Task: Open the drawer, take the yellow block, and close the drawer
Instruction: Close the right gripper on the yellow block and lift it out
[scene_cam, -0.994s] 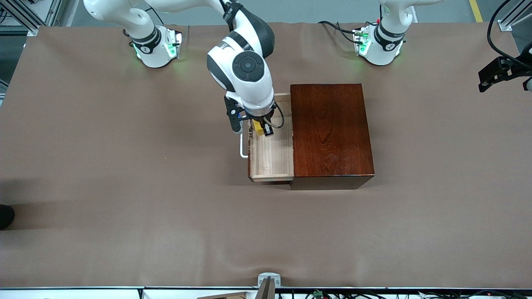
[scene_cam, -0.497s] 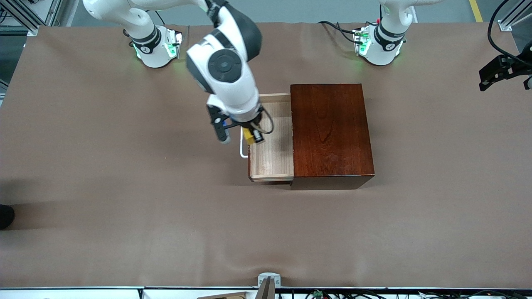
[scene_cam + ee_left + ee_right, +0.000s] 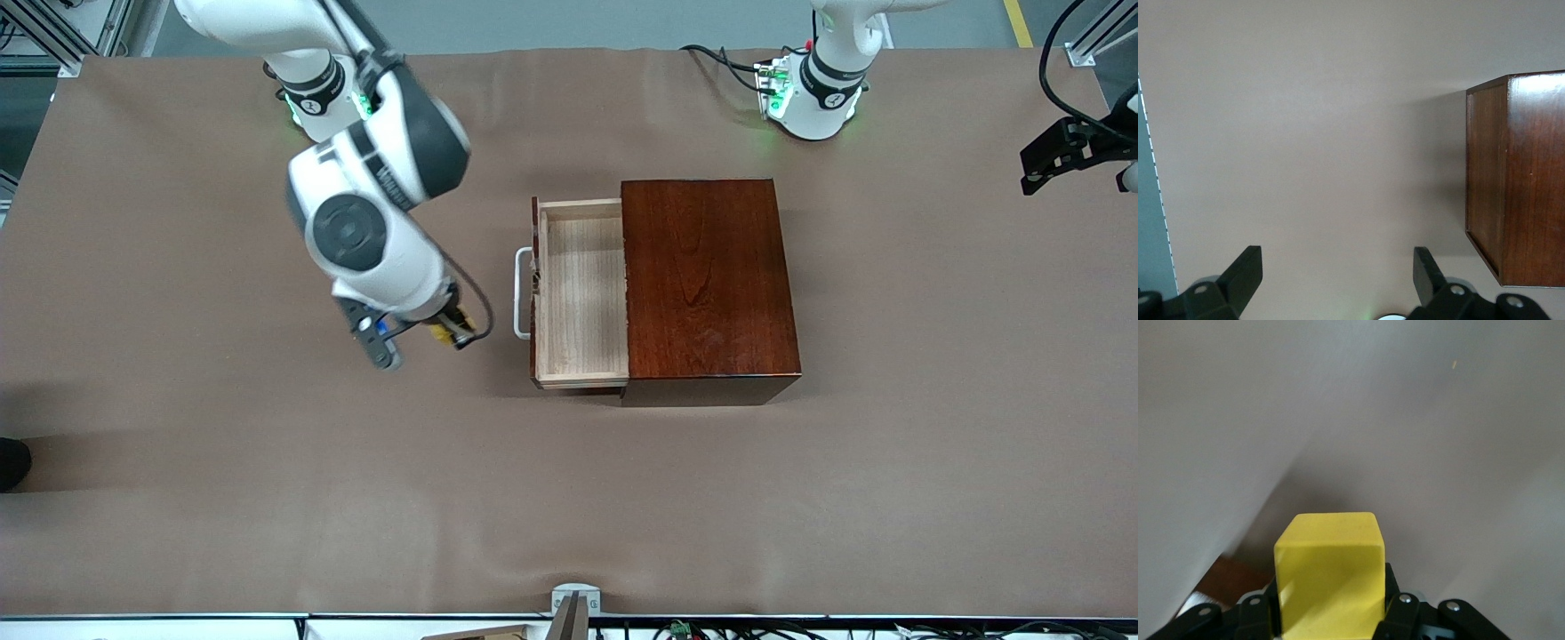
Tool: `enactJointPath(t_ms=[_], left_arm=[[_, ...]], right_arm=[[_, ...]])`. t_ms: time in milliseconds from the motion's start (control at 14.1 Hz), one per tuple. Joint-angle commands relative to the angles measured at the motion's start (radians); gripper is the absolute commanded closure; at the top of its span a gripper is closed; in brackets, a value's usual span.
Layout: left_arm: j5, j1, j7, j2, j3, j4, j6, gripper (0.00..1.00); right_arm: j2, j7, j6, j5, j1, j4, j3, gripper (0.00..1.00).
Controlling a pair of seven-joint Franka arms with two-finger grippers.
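The drawer [image 3: 582,293] stands pulled out of the dark reddish-brown wooden box [image 3: 707,289] toward the right arm's end, its pale interior bare, its white handle [image 3: 520,293] in front. My right gripper [image 3: 443,333] is shut on the yellow block [image 3: 440,332], held over bare table in front of the drawer; the block is at the bottom centre of the right wrist view [image 3: 1330,573]. My left gripper [image 3: 1058,160] waits open at the left arm's end of the table, its fingers [image 3: 1241,277] spread over the cloth, with the box's end [image 3: 1515,177] in that view.
A brown cloth [image 3: 267,462] covers the whole table. The two arm bases [image 3: 813,98] stand along the edge farthest from the front camera. A small fixture [image 3: 573,609] sits at the nearest edge.
My right gripper has lifted the yellow block out of the drawer and carried it away over the handle to bare table. The left arm has not moved.
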Motion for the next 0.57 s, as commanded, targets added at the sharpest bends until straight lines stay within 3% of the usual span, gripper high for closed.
enactJointPath(t_ms=[0, 284, 497], left_arm=[[-0.023, 0.009, -0.002, -0.018, -0.007, -0.009, 0.000, 0.00], [-0.023, 0.008, -0.002, -0.017, -0.007, -0.008, 0.003, 0.00], [-0.023, 0.008, -0.002, -0.017, -0.007, -0.008, 0.003, 0.00]], right_arm=[[-0.028, -0.161, -0.037, -0.001, -0.091, -0.048, 0.018, 1.00], [-0.104, -0.404, -0.016, 0.000, -0.195, -0.202, 0.018, 1.00], [-0.174, -0.636, 0.081, 0.000, -0.277, -0.379, 0.016, 1.00]])
